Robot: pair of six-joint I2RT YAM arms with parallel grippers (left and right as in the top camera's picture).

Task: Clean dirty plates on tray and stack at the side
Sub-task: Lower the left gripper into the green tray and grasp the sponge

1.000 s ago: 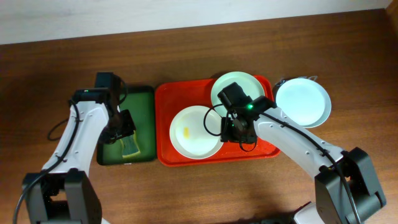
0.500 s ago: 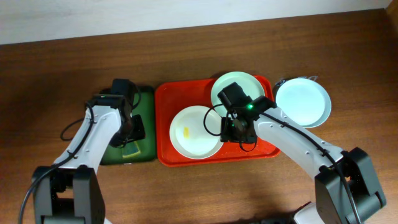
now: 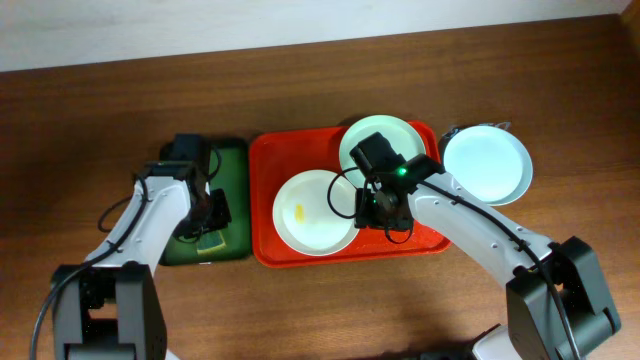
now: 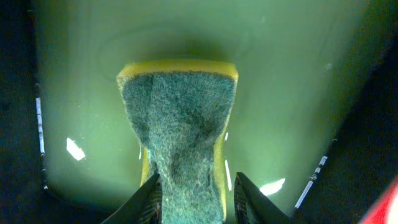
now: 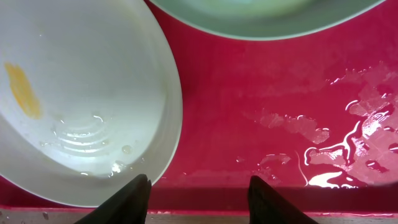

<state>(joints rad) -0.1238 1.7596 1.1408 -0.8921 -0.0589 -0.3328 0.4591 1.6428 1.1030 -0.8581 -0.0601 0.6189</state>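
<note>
the left gripper (image 4: 198,200) is open just above a sponge (image 4: 180,118), which has its green scouring face up and a yellow layer beneath. the sponge lies on the wet floor of the dark green tray (image 4: 298,68), which sits just left of the red tray (image 3: 265,165). the right gripper (image 5: 199,198) stands wide open and holds nothing. it is over the tray's wet red floor, just beside the rim of the white plate (image 3: 312,212). that plate lies in the tray's near left part, with a yellow smear (image 5: 22,90) and water drops on it. a mint plate (image 3: 400,135) lies at the tray's far right corner, partly under the right arm. a second mint plate (image 3: 487,165) rests on the table (image 3: 100,100), just right of the tray.
</note>
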